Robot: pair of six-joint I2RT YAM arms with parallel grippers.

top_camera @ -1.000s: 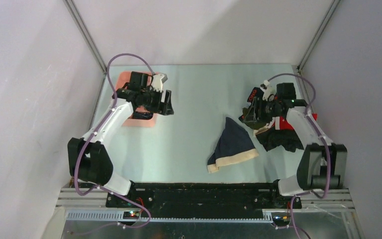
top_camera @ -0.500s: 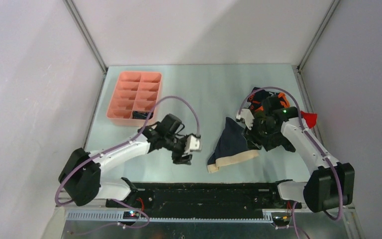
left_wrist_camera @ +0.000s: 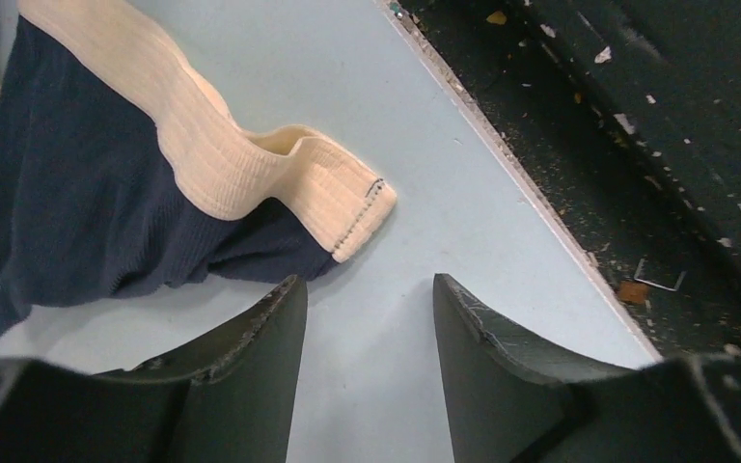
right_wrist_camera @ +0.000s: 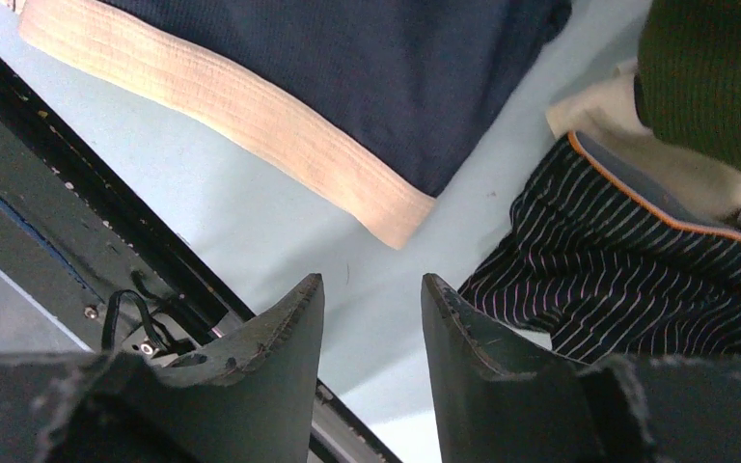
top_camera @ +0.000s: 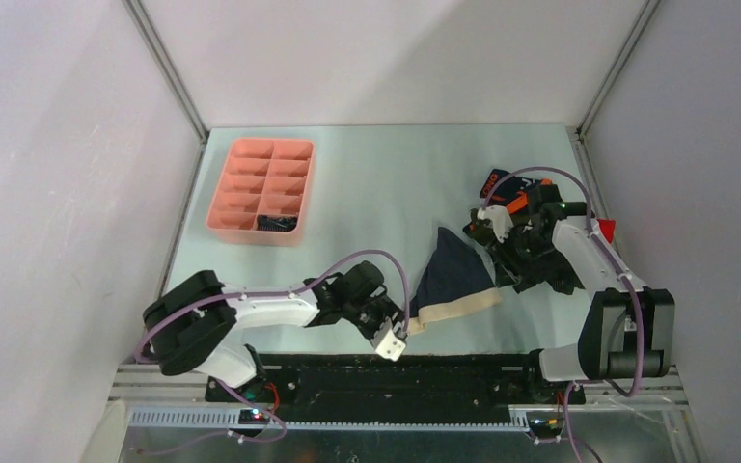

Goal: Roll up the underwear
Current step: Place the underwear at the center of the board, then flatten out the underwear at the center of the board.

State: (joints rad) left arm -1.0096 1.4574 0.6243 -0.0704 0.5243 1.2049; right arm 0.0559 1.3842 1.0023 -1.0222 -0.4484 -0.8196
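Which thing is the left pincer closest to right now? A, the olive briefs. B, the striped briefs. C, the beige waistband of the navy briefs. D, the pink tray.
C: the left pincer hangs open just short of the end of the beige waistband on the navy briefs, with nothing between its fingers.
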